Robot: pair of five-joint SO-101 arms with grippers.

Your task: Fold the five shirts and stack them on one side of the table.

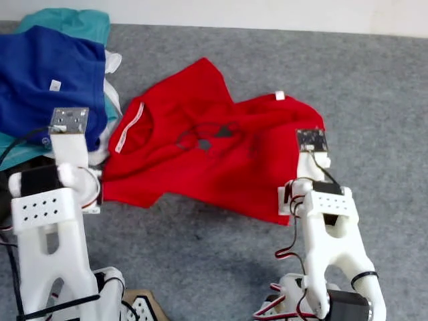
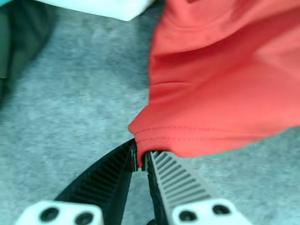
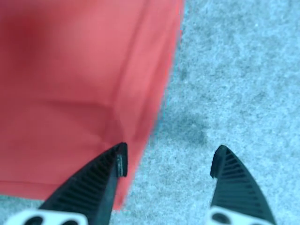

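A red shirt [image 1: 200, 154] lies spread and rumpled in the middle of the grey table. My left gripper [image 2: 141, 161] is shut on a fold of the red shirt's hem [image 2: 187, 140]; in the high view the left gripper [image 1: 99, 190] sits at the red shirt's near left corner. My right gripper [image 3: 169, 161] stands open over the red shirt's [image 3: 70, 93] right edge, one finger [image 3: 110, 173] above the cloth and the other finger [image 3: 229, 173] above bare table. In the high view the right gripper [image 1: 294, 190] is at that edge. A blue shirt [image 1: 47, 80] tops a pile at the far left.
Under the blue shirt, a teal shirt [image 1: 73, 21] and a white shirt [image 1: 112, 61] stick out of the pile. Bare grey table [image 1: 381, 100] stretches to the right of the red shirt and along the near side [image 1: 194, 254] between the arms' bases.
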